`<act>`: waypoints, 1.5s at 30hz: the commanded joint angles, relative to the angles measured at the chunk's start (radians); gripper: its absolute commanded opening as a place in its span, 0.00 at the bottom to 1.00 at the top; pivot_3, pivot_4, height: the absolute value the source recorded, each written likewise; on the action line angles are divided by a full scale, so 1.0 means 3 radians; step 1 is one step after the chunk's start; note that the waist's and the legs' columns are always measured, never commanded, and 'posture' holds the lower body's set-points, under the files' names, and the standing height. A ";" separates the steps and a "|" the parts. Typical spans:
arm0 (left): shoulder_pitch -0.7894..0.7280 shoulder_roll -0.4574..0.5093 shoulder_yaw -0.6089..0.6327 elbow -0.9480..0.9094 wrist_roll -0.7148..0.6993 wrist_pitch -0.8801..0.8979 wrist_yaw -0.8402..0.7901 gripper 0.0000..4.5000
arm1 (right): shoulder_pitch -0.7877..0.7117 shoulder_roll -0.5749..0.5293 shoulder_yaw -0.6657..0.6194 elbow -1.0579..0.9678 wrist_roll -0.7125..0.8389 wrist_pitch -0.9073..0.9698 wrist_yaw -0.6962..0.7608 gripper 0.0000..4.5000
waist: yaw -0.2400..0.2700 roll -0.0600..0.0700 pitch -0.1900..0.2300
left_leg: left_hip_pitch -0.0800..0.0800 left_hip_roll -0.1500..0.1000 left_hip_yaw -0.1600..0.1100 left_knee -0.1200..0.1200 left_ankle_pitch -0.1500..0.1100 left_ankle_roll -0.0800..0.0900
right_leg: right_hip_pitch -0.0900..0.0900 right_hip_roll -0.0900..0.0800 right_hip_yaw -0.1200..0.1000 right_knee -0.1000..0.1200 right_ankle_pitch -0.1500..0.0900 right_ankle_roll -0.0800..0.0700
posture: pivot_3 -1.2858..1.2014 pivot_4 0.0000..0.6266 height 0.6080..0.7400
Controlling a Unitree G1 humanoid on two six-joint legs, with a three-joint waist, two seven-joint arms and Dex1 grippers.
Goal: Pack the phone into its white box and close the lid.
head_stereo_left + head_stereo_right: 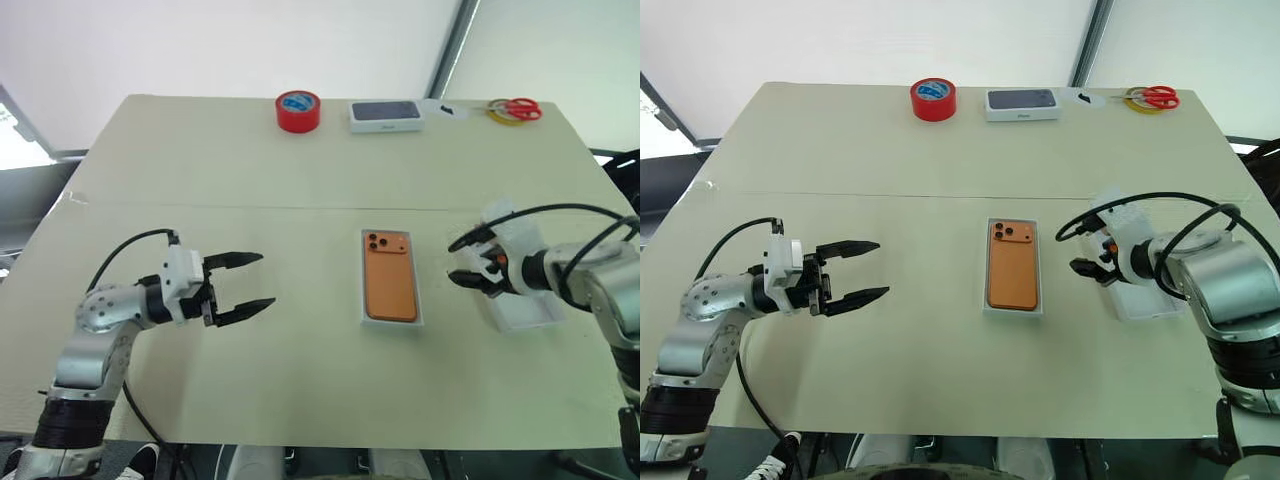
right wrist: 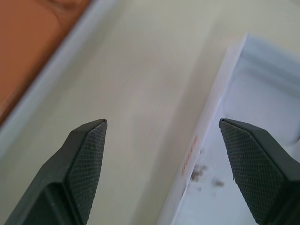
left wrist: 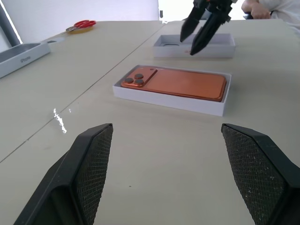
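Head views: The phone (image 1: 388, 281) lies camera-side up, seated in the white box (image 1: 391, 320) at the table (image 1: 300, 390) centre. The lid (image 1: 530, 312) rests upturned on the table, well to the right of the box. The right gripper (image 1: 468, 263) hovers at the lid's near-left wall with its fingers spread. The left gripper (image 1: 246, 284) hangs well left of the box, spread and empty. Judged step: grasp the lid. Straddle one long wall, close firmly, lift clear, invert, then align all four corners over the box before lowering.

Left wrist view: This low angle adds height information: the phone (image 3: 180, 83) sits flush inside the box rim (image 3: 168, 100), so the lid should pass unobstructed. The right gripper (image 3: 199, 33) points down before the lid (image 3: 194, 46).

Right wrist view: It gives alignment. The lid wall (image 2: 206, 136) runs between the spread fingertips (image 2: 89, 159), nearer the one over the lid's pale interior. Centre the wall before closing.
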 commanded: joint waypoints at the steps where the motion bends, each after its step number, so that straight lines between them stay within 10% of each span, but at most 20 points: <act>1: -0.0026 0.0015 0.0051 -0.0148 -0.0069 -0.0025 0.0031 0.86 | 0.0024 -0.0037 -0.0087 -0.0040 0.0060 0.0135 -0.0040 0.89 | -0.0004 0.0000 0.0000 | 0.0000 0.0000 0.0000 0.0001 0.0000 0.0000 | 0.0000 0.0000 0.0000 0.0001 0.0000 0.0000 | 0.52 0.24 0.92; 11: -0.0111 0.0007 0.0005 -0.0105 -0.0049 -0.0057 0.0019 0.86 | 0.0050 0.0107 -0.0180 0.0006 0.0178 0.0322 -0.0167 0.89 | -0.0004 0.0000 0.0000 | 0.0000 0.0000 0.0000 0.0001 0.0000 0.0000 | -0.0001 0.0002 0.0000 0.0003 0.0000 0.0000 | 0.52 0.24 0.92; 20: -0.0136 -0.0052 -0.0070 -0.0134 -0.0008 -0.0067 0.0077 0.87 | 0.0068 0.0416 -0.0246 0.0253 0.0221 0.0371 -0.0560 0.00 | -0.0015 -0.0007 -0.0007 | 0.0001 0.0002 0.0000 0.0001 0.0000 0.0000 | 0.0000 0.0006 0.0000 0.0005 0.0000 0.0000 | 0.52 0.24 0.92; 31: -0.0129 -0.0056 -0.0040 -0.0119 -0.0092 0.0077 0.0142 0.87 | -0.0343 0.0639 -0.0311 0.0336 0.0146 0.0000 -0.0815 0.00 | -0.0020 -0.0025 -0.0021 | 0.0006 0.0004 0.0001 0.0001 -0.0001 0.0003 | 0.0001 0.0008 0.0001 0.0007 0.0000 0.0000 | 0.52 0.24 0.92; 34: -0.0153 -0.0067 -0.0020 -0.0082 -0.0154 0.0202 0.0180 0.68 | -0.0517 0.0839 -0.0459 0.0362 0.0202 -0.0424 -0.0763 0.00 | -0.0018 -0.0018 -0.0017 | -0.0002 0.0004 0.0003 0.0000 0.0000 0.0000 | -0.0007 0.0009 0.0001 0.0007 0.0000 0.0000 | 0.52 0.24 0.92; 40: -0.0213 -0.0217 -0.0005 -0.0088 -0.0162 0.0294 0.0420 0.00 | -0.0807 0.1495 -0.0756 0.0159 0.0565 -0.0789 -0.0699 0.00 | -0.0003 -0.0019 -0.0017 | -0.0004 0.0004 0.0003 0.0001 0.0001 0.0000 | -0.0006 0.0011 0.0000 0.0008 0.0000 0.0001 | 0.52 0.24 0.92; 45: -0.0283 -0.0437 -0.0060 -0.0053 -0.0055 0.0296 0.0715 0.00 | -0.0899 0.2334 -0.1274 0.0059 0.1184 -0.0419 -0.0861 0.00 | 0.0004 -0.0020 -0.0018 | -0.0004 0.0003 0.0002 0.0003 0.0001 0.0000 | -0.0005 0.0011 0.0000 0.0013 0.0001 0.0002 | 0.52 0.24 0.92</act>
